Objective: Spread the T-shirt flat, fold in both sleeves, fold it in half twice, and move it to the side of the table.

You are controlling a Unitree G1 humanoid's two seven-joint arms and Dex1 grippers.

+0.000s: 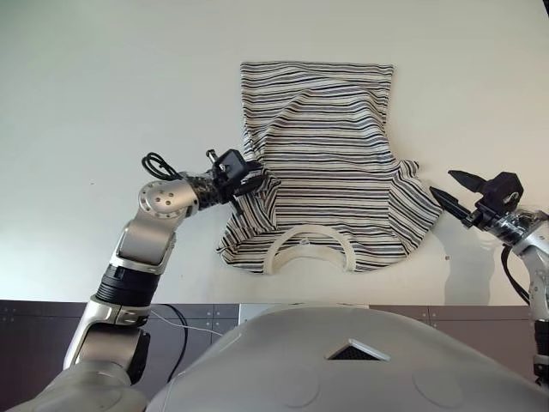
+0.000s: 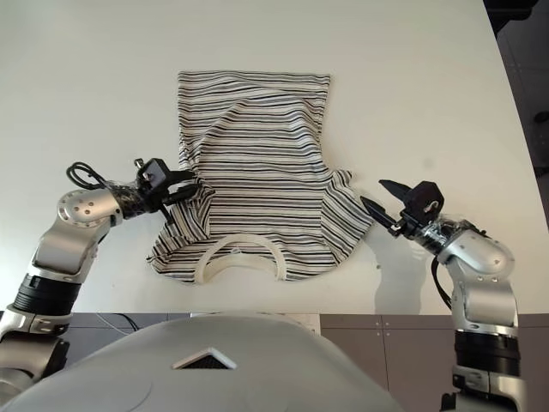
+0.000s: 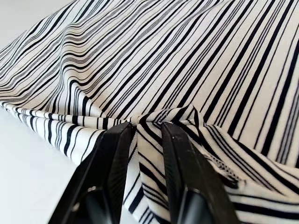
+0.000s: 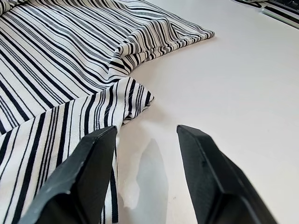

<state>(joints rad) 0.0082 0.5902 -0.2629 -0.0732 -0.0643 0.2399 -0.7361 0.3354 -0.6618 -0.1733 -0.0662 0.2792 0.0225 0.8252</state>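
Left arm, head view: black two-finger left gripper point(image 1: 255, 183) is clamping a bunched fold at the robot's-left edge of the black-and-white striped fabric T-shirt point(image 1: 322, 137).
T-shirt, head view: garment is lying on the middle of the white flat table point(image 1: 94, 77), with its white ribbed collar point(image 1: 307, 232) pointing toward the robot and its hem lying at the far side. Both sides are bunching inward and the fabric is wrinkling.
Right arm, head view: black two-finger right gripper point(image 1: 442, 184) is hovering just beside the right sleeve point(image 1: 412, 202), fingers spread apart and gripping nothing.
Left wrist view: two black fingers point(image 3: 117, 158) are pressing together on a raised pleat of striped fabric. The T-shirt is sloping away behind them, with bare table showing at one side.
Right wrist view: two black fingers point(image 4: 88, 172) are standing wide apart. One is lying over the striped sleeve edge, the other over bare table. A pointed sleeve corner point(image 4: 135, 95) is resting on the table just ahead of them.
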